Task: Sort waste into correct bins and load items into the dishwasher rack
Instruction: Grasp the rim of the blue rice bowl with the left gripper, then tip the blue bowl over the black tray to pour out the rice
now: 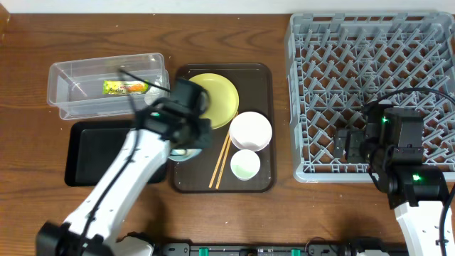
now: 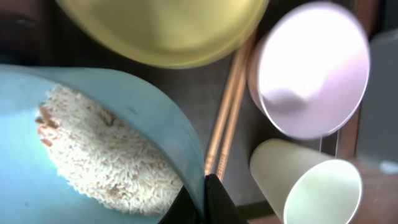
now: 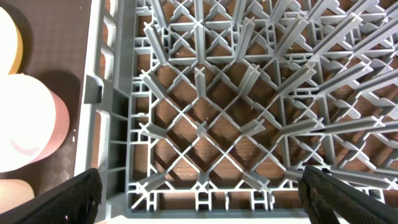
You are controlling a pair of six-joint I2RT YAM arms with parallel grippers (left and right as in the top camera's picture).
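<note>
My left gripper (image 2: pixel 205 200) is shut on the rim of the light blue bowl (image 2: pixel 124 93), which holds the white rice scraps (image 2: pixel 106 149). In the overhead view the bowl (image 1: pixel 182 154) peeks out under my left arm, held up above the brown serving tray (image 1: pixel 264 71). The yellow plate (image 1: pixel 217 96), white bowl (image 1: pixel 250 130), pale cup (image 1: pixel 245 165) and chopsticks (image 1: pixel 220 162) lie on that tray. The yellow-green wrapper (image 1: pixel 124 87) lies inside the clear tub (image 1: pixel 71 75). My right gripper (image 3: pixel 211 199) is open and empty over the front left corner of the grey rack (image 1: pixel 370 57).
The black tray (image 1: pixel 89 153) lies in front of the clear tub, left of the serving tray. The rack's upright pegs (image 3: pixel 249 74) stand under my right gripper. The white bowl (image 3: pixel 25 124) shows left of the rack wall.
</note>
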